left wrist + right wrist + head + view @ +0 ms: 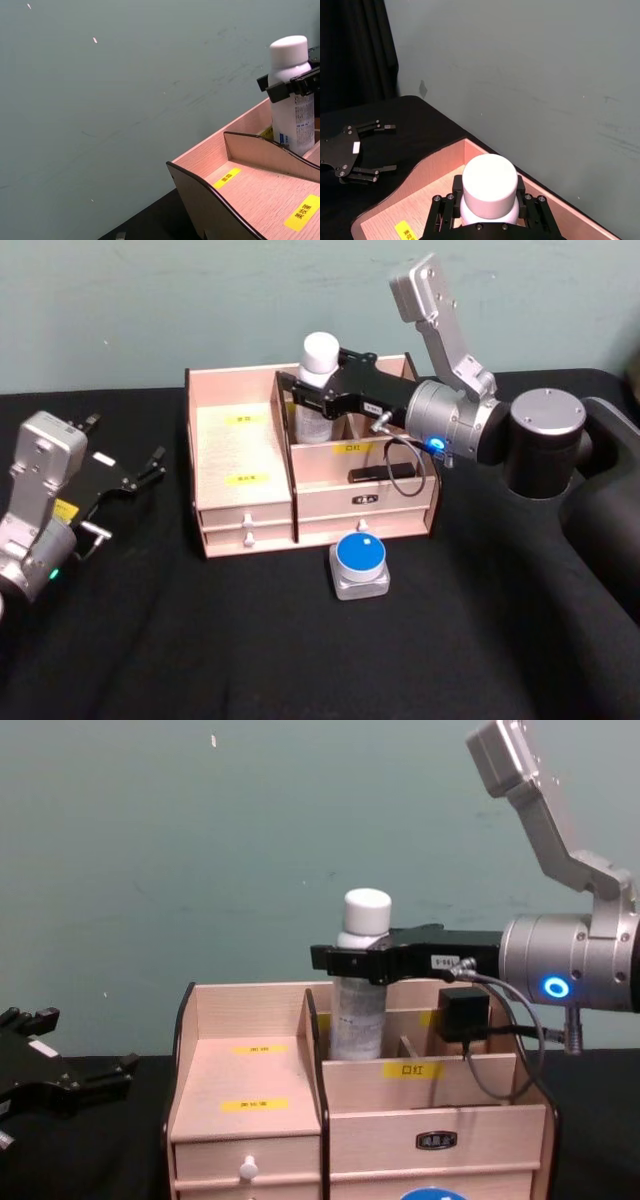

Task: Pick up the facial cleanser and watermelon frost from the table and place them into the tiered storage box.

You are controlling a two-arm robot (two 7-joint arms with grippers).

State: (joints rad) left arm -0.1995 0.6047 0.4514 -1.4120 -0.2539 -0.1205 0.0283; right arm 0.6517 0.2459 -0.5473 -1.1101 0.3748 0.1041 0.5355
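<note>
Chest view showed the right gripper (352, 962) clamped on the facial cleanser (357, 1010) just under its white cap, with the bottle upright and its lower body sunk behind the divider of a rear compartment of the tiered storage box (400, 1132). Whether its base touched the floor there could not be told. The bottle looked like rigid, smooth plastic, fairly light but tall and narrow, so it would likely tip if let go while tilted. The high hold under the cap's ledge seemed a sound guard against slipping. The watermelon frost (359, 562) sat on the table just before the box, a squat pale case with a round blue top. It was probably light and stiff, best pinched across its flat sides. The left gripper (390, 148) lay parked well to the left, fingers apart.
</note>
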